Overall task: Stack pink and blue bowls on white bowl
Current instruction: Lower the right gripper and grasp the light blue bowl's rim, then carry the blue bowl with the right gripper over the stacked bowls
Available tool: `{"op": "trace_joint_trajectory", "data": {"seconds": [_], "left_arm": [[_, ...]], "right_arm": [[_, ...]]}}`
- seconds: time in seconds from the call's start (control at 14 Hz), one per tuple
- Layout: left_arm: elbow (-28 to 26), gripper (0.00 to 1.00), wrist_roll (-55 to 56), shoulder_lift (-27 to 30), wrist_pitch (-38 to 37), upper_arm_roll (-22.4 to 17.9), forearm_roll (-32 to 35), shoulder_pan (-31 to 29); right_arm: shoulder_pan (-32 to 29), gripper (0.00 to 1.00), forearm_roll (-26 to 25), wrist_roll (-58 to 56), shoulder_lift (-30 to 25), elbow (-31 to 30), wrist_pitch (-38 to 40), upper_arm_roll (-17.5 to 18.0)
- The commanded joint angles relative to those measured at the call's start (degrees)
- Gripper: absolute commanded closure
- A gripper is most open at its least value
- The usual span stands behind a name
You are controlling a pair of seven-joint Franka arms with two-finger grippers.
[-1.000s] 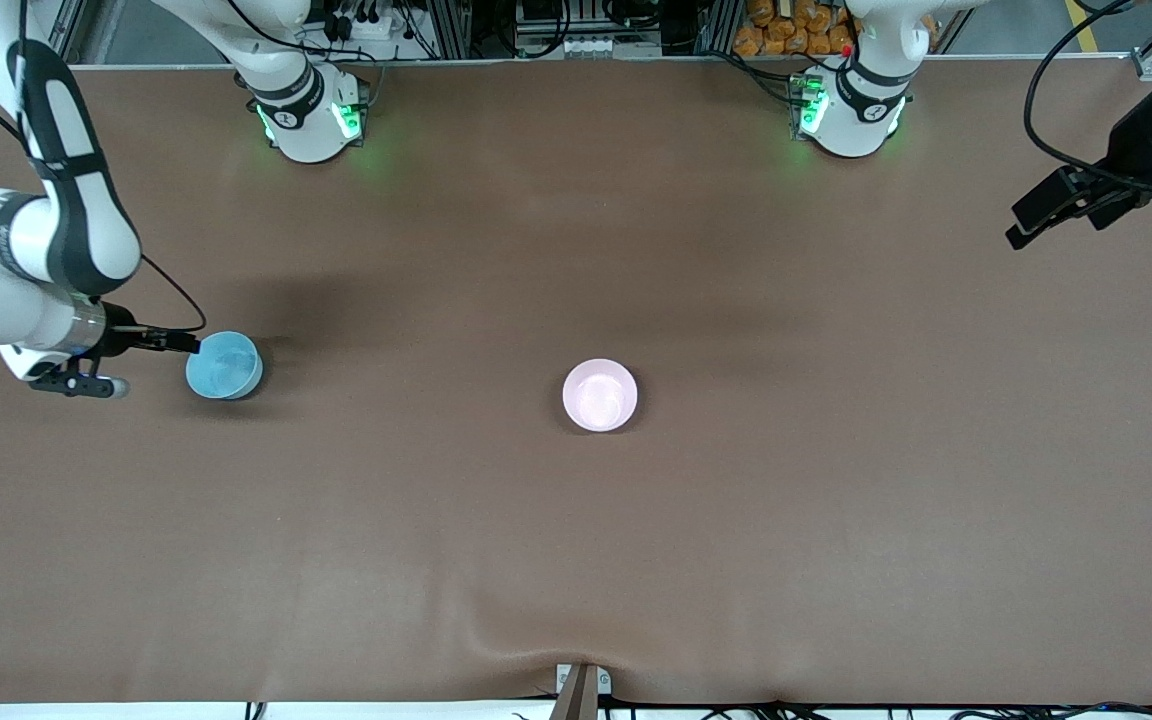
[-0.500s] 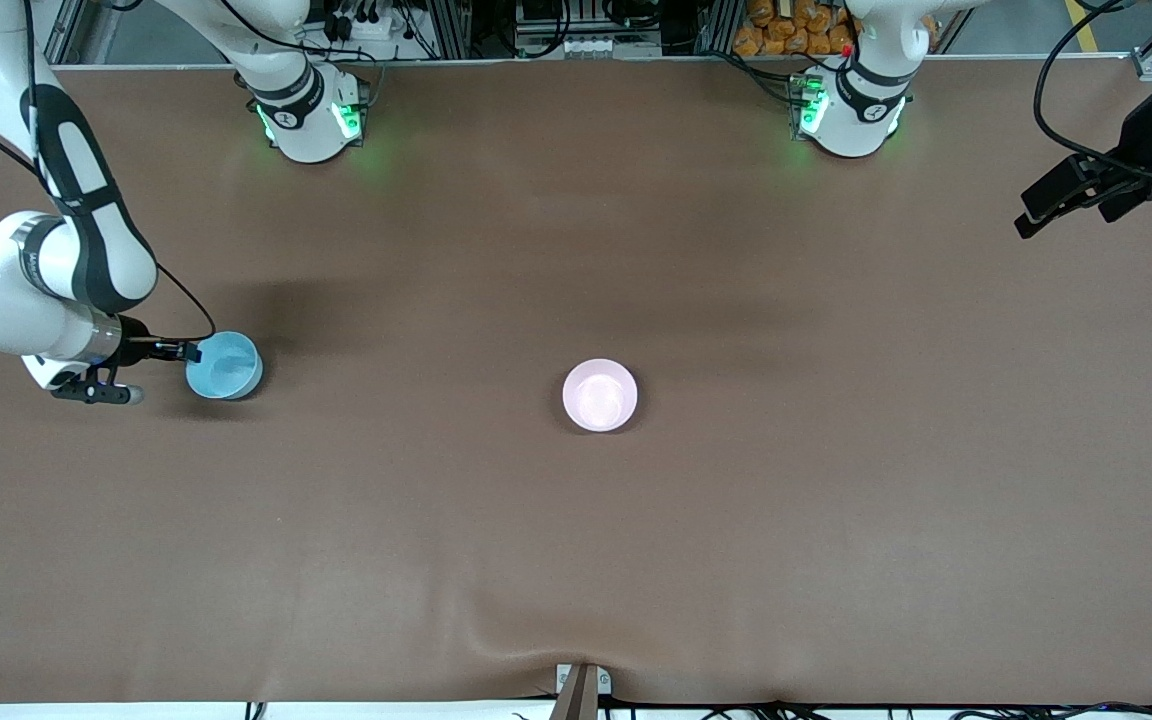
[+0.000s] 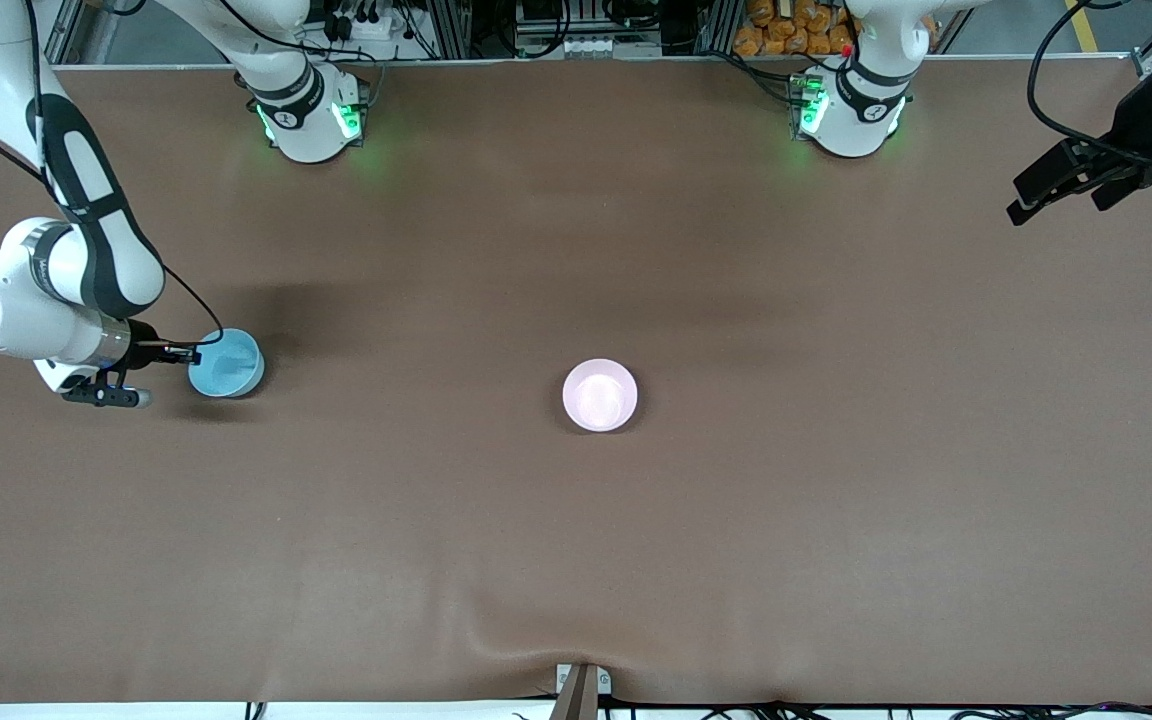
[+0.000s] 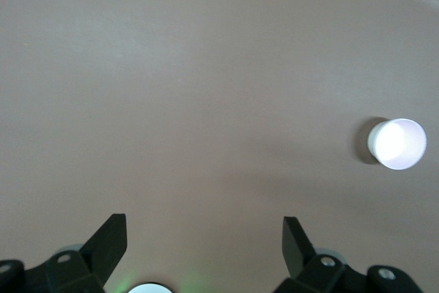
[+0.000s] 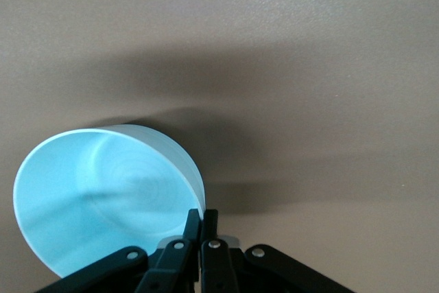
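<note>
Grip is already made on the blue bowl [image 3: 227, 364]: the right gripper [image 3: 193, 354] has its fingers [image 5: 193, 228] pressed together on the rim, one inside the wall and one outside, at the edge toward the right arm's end of the worktop [image 3: 576, 560]. The bowl sits on the worktop at that end, well apart from the pink bowl [image 3: 600, 395], which stands near the middle. No separate white bowl can be made out in the front view; whether the pink one already sits in it cannot be told.

The blue bowl looks small, thin-walled and glossy, so it is probably light and stiff, but slick under a narrow pinch. Held by one point on the rim, it will likely hang tilted once lifted and may swing or slip round in the fingers; a slow lift should suit it. The rim is the sensible place to take hold, since the smooth round wall offers nothing else to two fingers. If it is ceramic or hard plastic, a drop or a hard set-down onto the other bowl could chip it, so a low, gentle release over the pink bowl seems wise.

The left gripper [image 3: 1051, 195] waits over the left arm's end of the worktop, fingers [image 4: 110, 241] spread wide and empty.
</note>
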State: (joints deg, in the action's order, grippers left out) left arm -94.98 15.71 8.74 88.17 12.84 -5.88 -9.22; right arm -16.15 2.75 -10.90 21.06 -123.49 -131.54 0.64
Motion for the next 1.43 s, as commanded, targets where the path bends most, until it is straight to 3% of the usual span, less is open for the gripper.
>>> {"op": "trace_joint_trajectory", "data": {"seconds": [0.0, 0.21, 0.43, 0.64, 0.86, 1.36], "left_arm": [[-1.1, 0.00, -1.5, 1.5, -0.3, 0.0, -2.0, -0.6], [-1.2, 0.00, -1.5, 1.6, -0.7, 0.2, -1.9, -0.5], [-1.3, 0.00, -1.5, 1.6, -1.5, 0.3, -1.8, -0.6], [-1.3, 0.00, -1.9, 1.0, -1.1, 0.3, -1.2, -0.3], [-1.9, 0.00, -1.9, 0.3, 0.0, 0.3, -1.0, -0.4], [-2.8, 0.00, -2.3, -0.1, 0.7, 0.2, -1.0, -0.6]], "right_arm": [[0.1, 1.00, 1.1, 3.2, -1.6, 2.6, 7.9, 1.1], [6.1, 1.00, 6.1, 14.8, -3.8, 10.0, 21.7, 1.5], [8.9, 1.00, 16.7, 23.9, -3.8, 14.7, 27.0, 5.5], [15.8, 1.00, 17.5, 37.3, -3.1, 20.9, 26.3, 10.0], [23.3, 1.00, 17.6, 47.0, -0.6, 25.3, 22.8, 10.0], [38.7, 1.00, 17.0, 66.8, 7.1, 28.8, 6.7, 9.9]]}}
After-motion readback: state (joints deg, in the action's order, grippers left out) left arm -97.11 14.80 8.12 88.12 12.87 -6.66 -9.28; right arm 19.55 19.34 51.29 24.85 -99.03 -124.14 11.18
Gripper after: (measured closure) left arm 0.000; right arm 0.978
